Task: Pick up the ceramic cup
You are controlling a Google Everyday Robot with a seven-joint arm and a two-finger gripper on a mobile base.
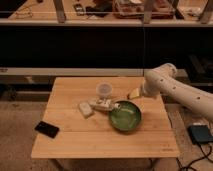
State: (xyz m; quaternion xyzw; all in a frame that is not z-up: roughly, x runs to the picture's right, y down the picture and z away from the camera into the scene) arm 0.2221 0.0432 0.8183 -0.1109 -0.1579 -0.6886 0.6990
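The ceramic cup is small, pale and round, and stands upright near the back middle of the wooden table. My gripper is at the end of the white arm that reaches in from the right. It hangs low over the table, to the right of the cup and apart from it, just behind the green bowl. I see nothing held in it.
A white packet and a small boxed item lie in front of the cup, left of the bowl. A black phone lies at the table's front left. A dark shelf unit stands behind the table. A blue-grey device lies on the floor at right.
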